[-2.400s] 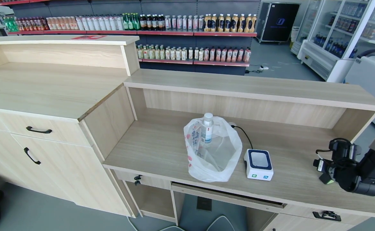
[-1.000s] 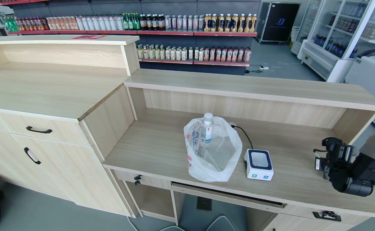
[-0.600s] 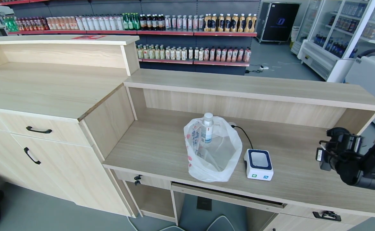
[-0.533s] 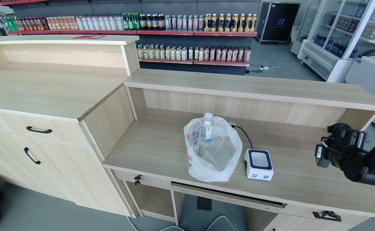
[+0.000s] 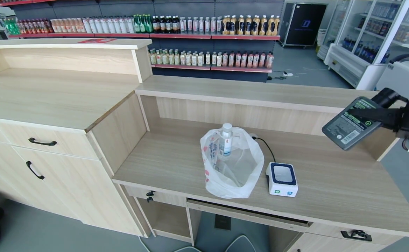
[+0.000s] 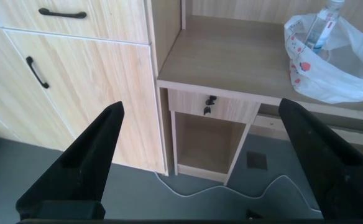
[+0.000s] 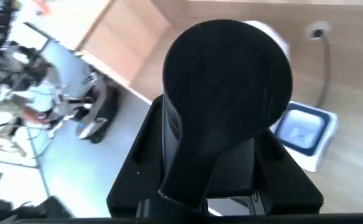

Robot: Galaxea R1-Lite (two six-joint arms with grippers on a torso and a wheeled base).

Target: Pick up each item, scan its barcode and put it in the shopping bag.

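Note:
My right gripper [image 5: 374, 114] is shut on a flat dark grey packet [image 5: 350, 124], held in the air above the counter's right end. The packet's labelled side with a barcode faces the head camera. In the right wrist view the white and blue scanner [image 7: 303, 134] shows off to one side. The scanner [image 5: 282, 179] sits on the counter next to the white shopping bag [image 5: 234, 171], which holds an upright clear bottle [image 5: 226, 139]. My left gripper [image 6: 200, 186] is open and holds nothing, high in front of the cupboard, left of the bag [image 6: 334, 59].
The wooden counter [image 5: 330, 189] has a raised back ledge [image 5: 274, 94] and a side wall at its right end. A black cable [image 5: 265, 145] runs from the scanner to the back. Cupboard doors [image 6: 76, 81] and a higher counter stand to the left.
My right arm has risen from just above the counter's right end and turned. The packet's barcode side now faces the head camera. Bag, bottle and scanner have stayed put.

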